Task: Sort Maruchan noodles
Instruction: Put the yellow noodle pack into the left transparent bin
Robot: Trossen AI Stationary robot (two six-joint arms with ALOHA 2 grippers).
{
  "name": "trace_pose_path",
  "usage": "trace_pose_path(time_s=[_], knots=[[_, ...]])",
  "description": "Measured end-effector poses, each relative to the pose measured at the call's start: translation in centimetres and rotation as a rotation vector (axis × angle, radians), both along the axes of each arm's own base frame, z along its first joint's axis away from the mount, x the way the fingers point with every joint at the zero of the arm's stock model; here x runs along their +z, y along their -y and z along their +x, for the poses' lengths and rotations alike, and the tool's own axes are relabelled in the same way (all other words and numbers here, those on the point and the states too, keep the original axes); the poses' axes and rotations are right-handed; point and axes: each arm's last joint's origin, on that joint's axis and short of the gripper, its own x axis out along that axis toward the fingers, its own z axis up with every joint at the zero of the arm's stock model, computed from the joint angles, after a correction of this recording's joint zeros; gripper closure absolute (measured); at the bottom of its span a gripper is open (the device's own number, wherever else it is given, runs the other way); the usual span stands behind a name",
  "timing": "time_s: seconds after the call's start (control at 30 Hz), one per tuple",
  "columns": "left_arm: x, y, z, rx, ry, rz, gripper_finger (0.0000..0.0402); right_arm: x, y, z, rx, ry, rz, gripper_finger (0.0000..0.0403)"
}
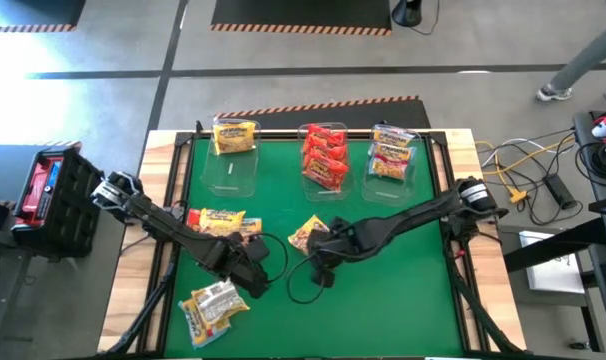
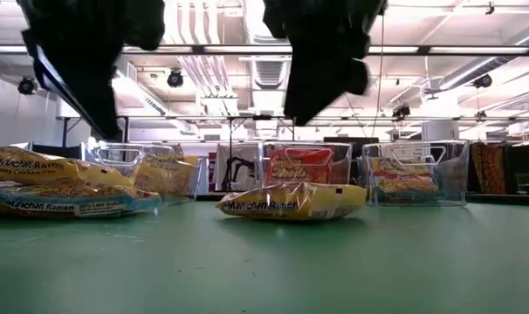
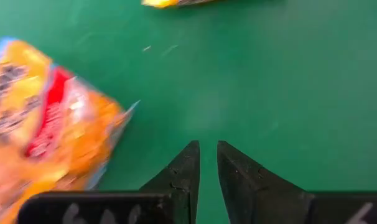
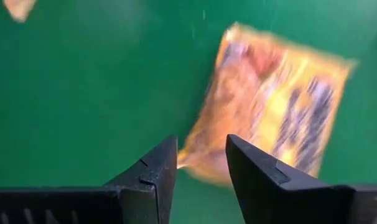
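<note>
Several Maruchan noodle packets lie flat on the green table [image 1: 383, 290]. A yellow packet [image 1: 308, 233] sits at the middle, two yellow-orange ones [image 1: 223, 220] at the left, and a pale one [image 1: 215, 305] at the near left. My left gripper [image 1: 253, 275] hangs shut over bare table, a packet [image 3: 45, 124] beside it. My right gripper [image 1: 321, 262] hangs slightly open above the table, just near of the middle packet [image 4: 282, 106], with nothing between its fingers. In the low view both grippers [image 2: 81, 70] [image 2: 321, 61] are well above the packets.
Three clear bins stand along the far edge: the left one [image 1: 233, 150] holds a yellow packet, the middle one [image 1: 324, 152] red packets, the right one [image 1: 391, 155] pale packets. Black cables loop from my grippers above the table [image 1: 303, 288]. Free green surface lies at the near right.
</note>
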Motion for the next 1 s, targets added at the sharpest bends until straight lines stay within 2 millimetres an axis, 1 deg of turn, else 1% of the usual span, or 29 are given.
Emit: trace_pose_path(time_s=[0.07,0.2,0.3,0.47,0.63,0.7,0.8,0.9,1.0], knots=[[-0.6,-0.1,0.4,-0.007,0.049,-0.034,0.0364,-0.3,-0.7,-0.6,-0.112,-0.01,0.076,0.0273],[-1.6,-0.3,1.5,-0.044,0.175,-0.111,0.0364,-0.5,-2.7,-1.6,-0.24,0.024,0.105,0.0273],[-2.2,-0.8,2.1,-0.067,0.249,-0.172,0.0364,-1.5,-3.3,-2.1,-0.337,0.04,0.097,0.0273],[-3.2,-2.0,2.7,-0.094,0.346,-0.263,0.0364,-3.3,-2.9,-2.5,-0.54,0.111,0.121,0.0273],[-3.5,-2.8,3.4,-0.141,0.509,-0.378,0.0364,-5.3,-2.8,-3.0,-0.621,0.144,0.21,0.0273],[-3.7,-3.2,3.3,-0.149,0.564,-0.407,0.0364,-5.4,-2.7,-3.3,-0.61,0.148,0.237,0.0273],[-4.0,-3.4,3.2,-0.146,0.611,-0.427,0.0364,-4.8,-2.4,-3.8,-0.576,0.147,0.261,0.0273],[-4.2,-3.7,3.1,-0.141,0.617,-0.428,0.0364,-4.2,-1.3,-4.9,-0.555,0.138,0.263,0.0273],[-4.1,-3.7,3.2,-0.14,0.617,-0.428,0.0364,-3.7,0.0,-6.3,-0.577,0.149,0.287,0.0273]])
